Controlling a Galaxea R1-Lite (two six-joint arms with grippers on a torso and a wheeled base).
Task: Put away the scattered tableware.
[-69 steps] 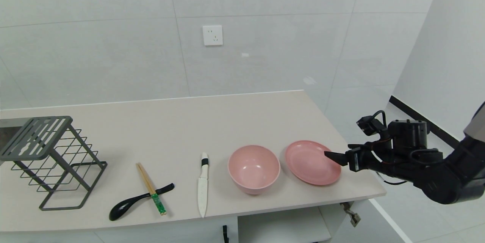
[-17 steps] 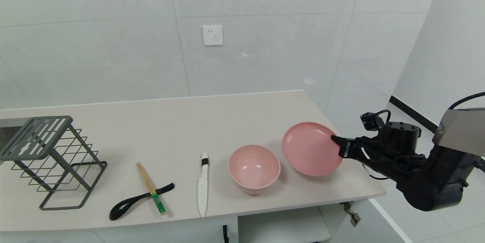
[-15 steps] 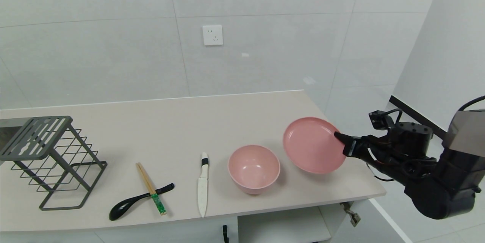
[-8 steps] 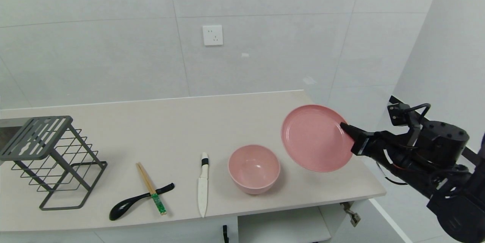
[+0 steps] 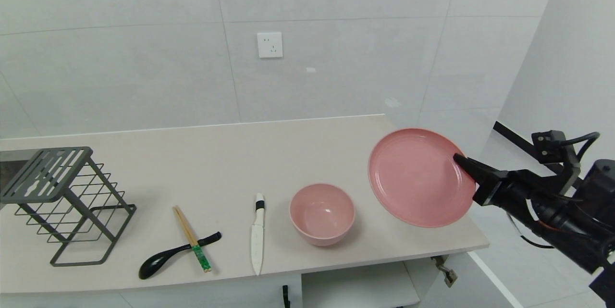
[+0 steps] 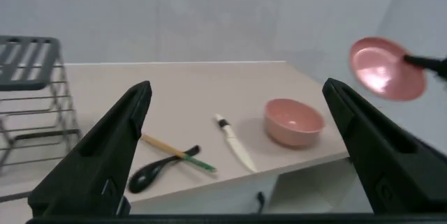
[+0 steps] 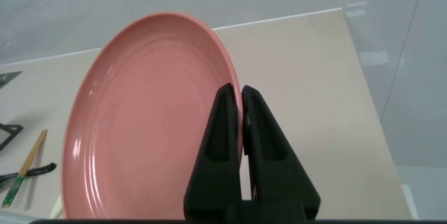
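My right gripper (image 5: 460, 162) (image 7: 241, 102) is shut on the right rim of the pink plate (image 5: 419, 177) (image 7: 150, 119) (image 6: 386, 68), holding it tilted in the air above the counter's right end. A pink bowl (image 5: 322, 213) (image 6: 293, 120) sits on the counter left of the plate. Further left lie a white knife (image 5: 257, 234) (image 6: 234, 142), wooden chopsticks (image 5: 191, 239) (image 6: 178, 153) and a black spoon (image 5: 173, 254) (image 6: 155, 172), the chopsticks crossing the spoon. My left gripper (image 6: 237, 133) hangs open well in front of the counter, nothing between its fingers (image 6: 112, 144).
A grey wire rack (image 5: 62, 197) (image 6: 28, 91) stands at the counter's (image 5: 216, 164) left end. A wall socket (image 5: 269, 44) is on the tiled wall behind. The counter's right edge drops to the floor near the plate. An open cabinet shelf (image 5: 360, 286) shows below.
My right gripper closed on the plate's rim, lifted it off the counter, tipped it up and carried it up and to the right. The other tableware has stayed put.
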